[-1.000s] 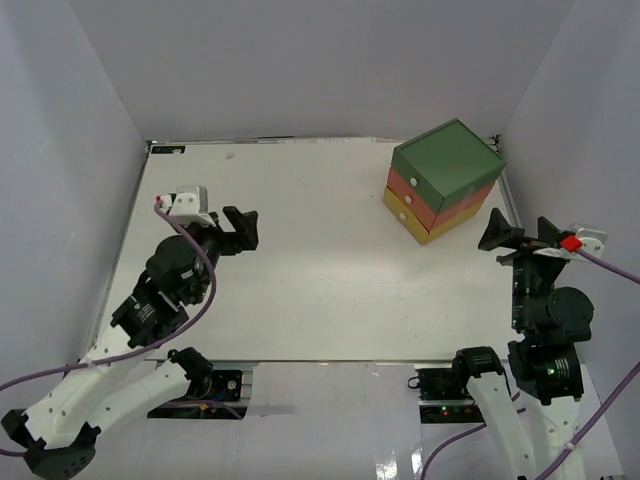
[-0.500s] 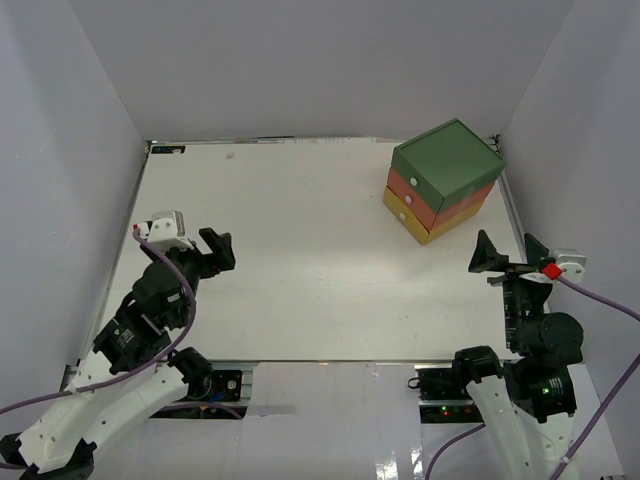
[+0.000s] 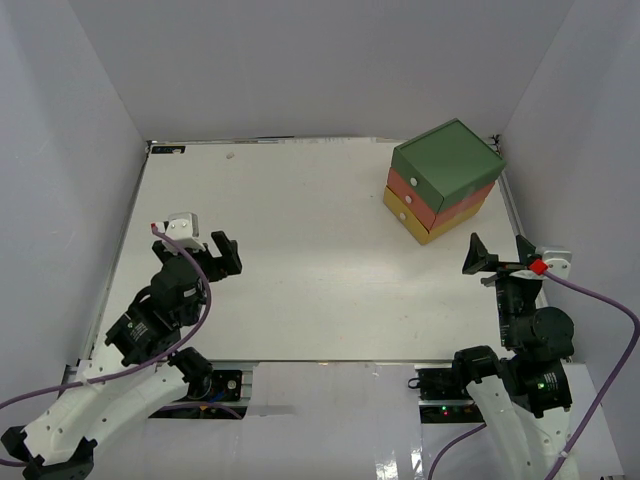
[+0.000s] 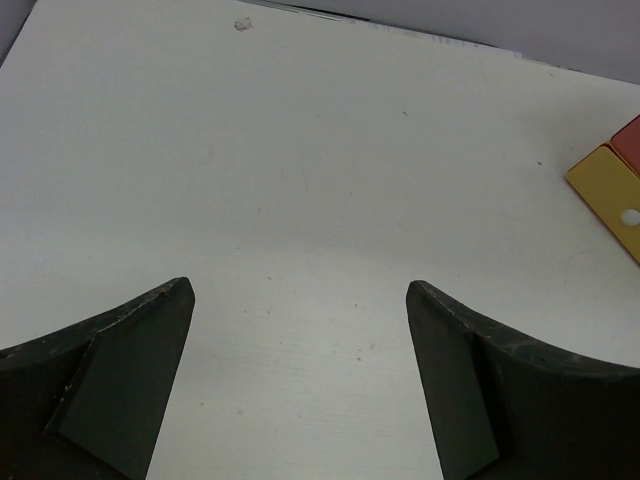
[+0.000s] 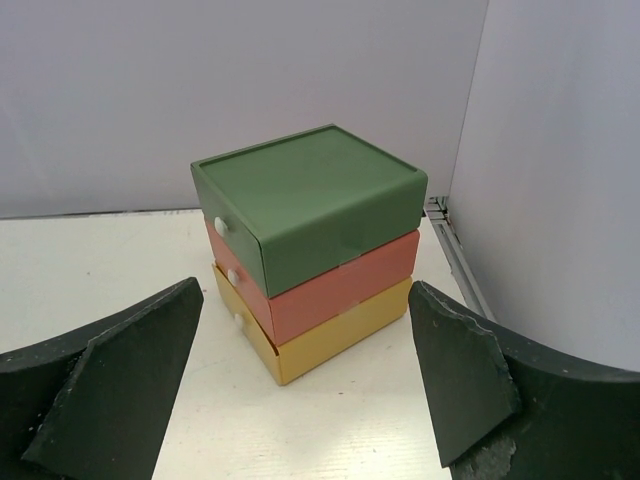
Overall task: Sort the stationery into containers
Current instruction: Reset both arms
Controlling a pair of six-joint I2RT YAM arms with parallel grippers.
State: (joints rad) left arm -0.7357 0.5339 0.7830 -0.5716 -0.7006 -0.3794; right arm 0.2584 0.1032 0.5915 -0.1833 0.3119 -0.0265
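The containers are one small three-drawer chest [image 3: 445, 180] at the far right of the table, green on top, orange-red in the middle, yellow at the bottom, each drawer with a white knob. All three drawers look shut. The right wrist view faces the chest [image 5: 310, 250] from close by. My right gripper [image 3: 498, 252] [image 5: 305, 285] hangs just in front of it, open and empty. My left gripper [image 3: 222, 256] [image 4: 300, 290] is at the near left over bare table, open and empty. In its view the yellow drawer [image 4: 610, 195] shows at the right edge. No stationery is in view.
White walls close the table in at the back, left and right. A metal rail [image 5: 455, 250] runs along the right table edge beside the chest. A small speck [image 3: 231, 155] lies near the far left corner.
The left gripper has drawn back toward the near left. The right gripper has come down and shifted left, nearer the table's front edge. Both stay open.
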